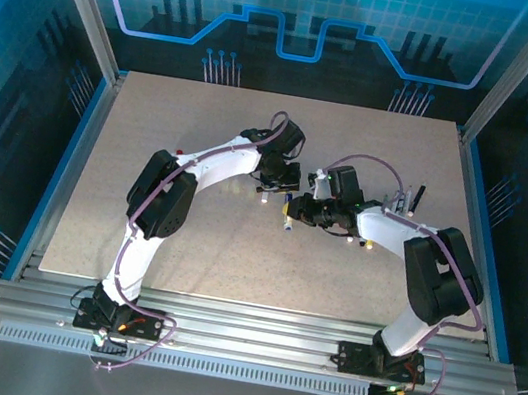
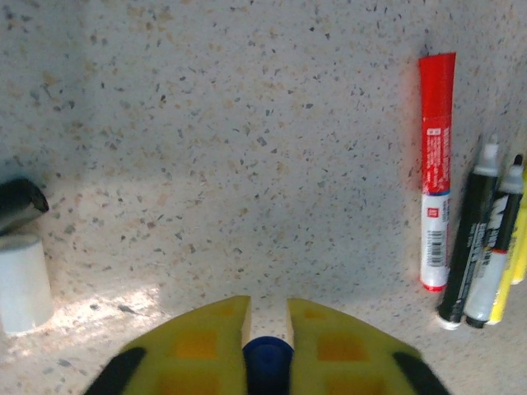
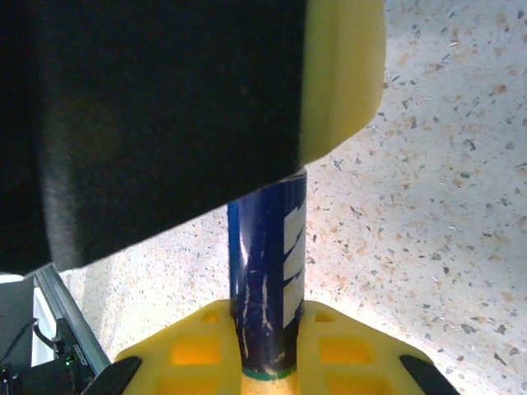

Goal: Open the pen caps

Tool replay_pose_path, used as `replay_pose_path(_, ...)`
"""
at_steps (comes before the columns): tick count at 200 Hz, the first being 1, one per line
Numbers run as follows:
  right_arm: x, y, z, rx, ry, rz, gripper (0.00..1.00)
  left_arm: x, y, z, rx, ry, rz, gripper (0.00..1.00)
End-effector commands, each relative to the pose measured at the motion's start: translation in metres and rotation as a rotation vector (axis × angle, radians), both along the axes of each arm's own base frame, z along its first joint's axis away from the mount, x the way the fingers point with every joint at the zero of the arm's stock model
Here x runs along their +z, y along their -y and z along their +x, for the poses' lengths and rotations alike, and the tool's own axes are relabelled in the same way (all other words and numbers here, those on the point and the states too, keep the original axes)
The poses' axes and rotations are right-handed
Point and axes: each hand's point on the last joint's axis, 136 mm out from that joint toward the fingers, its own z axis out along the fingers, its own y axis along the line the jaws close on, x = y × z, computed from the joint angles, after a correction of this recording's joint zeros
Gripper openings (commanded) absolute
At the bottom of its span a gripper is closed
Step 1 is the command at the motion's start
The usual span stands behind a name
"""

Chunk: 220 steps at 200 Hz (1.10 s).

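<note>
At the slim dark-blue plastic pen (image 3: 265,247) — right gripper (image 3: 268,317) clamped on its barrel, left gripper (image 2: 268,311) pinched tight on its round blue plastic cap (image 2: 268,358); red plastic marker (image 2: 436,164) lying apart from it.

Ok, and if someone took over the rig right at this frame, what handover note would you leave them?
Left claw: shut on one end of the blue pen, apparently the cap end.
Right claw: shut on the barrel, so the pen is held between both claws.
Other pens: the red marker and a cluster of pens beside it lie on the table.
Done: the pen is gripped at both ends.
Left to do: pull it apart, as the cap does not look off yet, then do the other pens.
</note>
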Motion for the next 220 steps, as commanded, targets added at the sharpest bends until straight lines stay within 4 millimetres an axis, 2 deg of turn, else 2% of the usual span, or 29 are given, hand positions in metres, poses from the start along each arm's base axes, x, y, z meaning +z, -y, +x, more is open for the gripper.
replay_pose_path(1,0.013,-0.008,-0.004,0.028,0.028,0.039,0.0,0.001,0.005,-0.005,-0.014,-0.016,-0.018,0.0)
replay_pose_path(25,0.007,-0.007,-0.007,0.028,0.012,0.026,0.0,0.005,0.005,-0.005,-0.012,-0.006,-0.02,0.0)
replay_pose_path(46,0.0,-0.006,-0.011,0.032,0.001,-0.004,0.25,0.01,0.005,-0.004,-0.004,0.008,-0.036,0.0)
replay_pose_path(57,-0.003,-0.008,-0.013,0.041,0.001,-0.025,0.3,0.014,0.006,-0.004,0.0,0.014,-0.047,0.0)
replay_pose_path(91,-0.01,-0.011,-0.017,0.058,-0.003,-0.075,0.31,0.023,0.012,-0.002,0.0,0.023,-0.086,0.0)
replay_pose_path(142,-0.014,-0.016,-0.013,0.058,-0.006,-0.097,0.32,0.036,0.013,0.0,-0.002,0.04,-0.107,0.0)
replay_pose_path(177,-0.014,-0.013,-0.009,0.036,0.0,-0.113,0.09,0.035,0.012,0.0,-0.002,0.042,-0.099,0.0)
replay_pose_path(183,-0.014,-0.013,-0.009,0.033,0.001,-0.115,0.07,0.034,0.011,0.0,0.0,0.04,-0.097,0.0)
replay_pose_path(194,-0.014,-0.012,-0.009,0.028,-0.003,-0.117,0.09,0.032,0.012,-0.001,-0.004,0.036,-0.097,0.0)
replay_pose_path(207,-0.016,-0.009,-0.007,0.017,-0.013,-0.122,0.2,0.031,0.012,-0.001,-0.003,0.033,-0.1,0.0)
replay_pose_path(220,-0.016,-0.008,-0.005,0.008,-0.013,-0.121,0.25,0.03,0.012,-0.002,-0.005,0.033,-0.1,0.0)
